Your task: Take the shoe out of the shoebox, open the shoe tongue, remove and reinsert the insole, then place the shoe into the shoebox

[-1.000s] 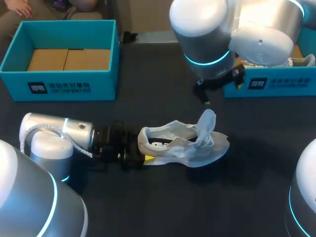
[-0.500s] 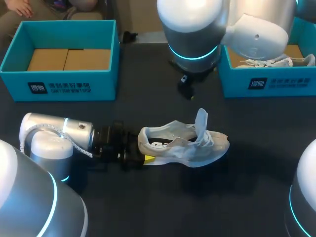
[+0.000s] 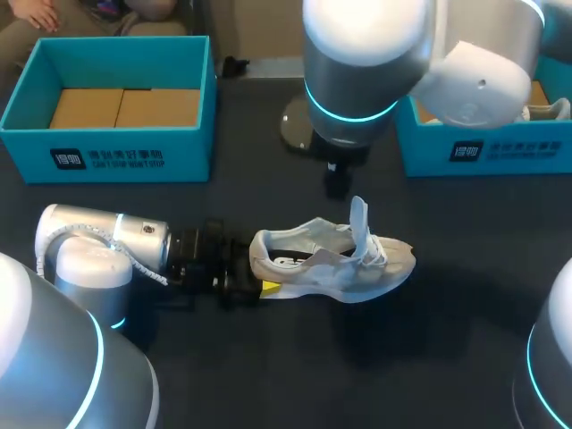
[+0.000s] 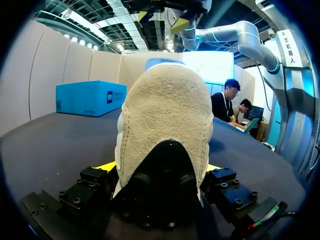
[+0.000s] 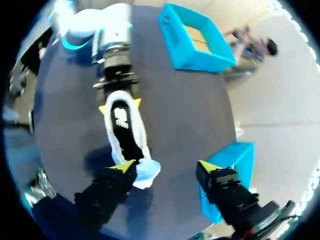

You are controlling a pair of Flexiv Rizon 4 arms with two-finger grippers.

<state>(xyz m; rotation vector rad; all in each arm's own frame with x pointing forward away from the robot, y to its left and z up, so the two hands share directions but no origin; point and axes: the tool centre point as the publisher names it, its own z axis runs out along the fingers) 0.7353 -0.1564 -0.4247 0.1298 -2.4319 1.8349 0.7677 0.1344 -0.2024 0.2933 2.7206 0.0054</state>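
A white shoe lies on its sole on the dark table, toe to the right, with its tongue standing upright. My left gripper lies flat on the table at the heel, shut on it. In the left wrist view the heel fills the gap between the yellow fingertips. My right gripper hangs above the shoe's middle, open, with nothing between its fingers. Looking down from it, I see the dark insole inside the shoe. One right fingertip is near the tongue.
A teal shoebox with a cardboard floor stands at the back left. A second teal shoebox at the back right holds another white shoe. My right arm's large body overhangs the table's back middle.
My right arm has swung left and come over the shoe. The tongue, which curled wide one second ago, now stands narrower and straighter. The left arm and shoe have not moved.
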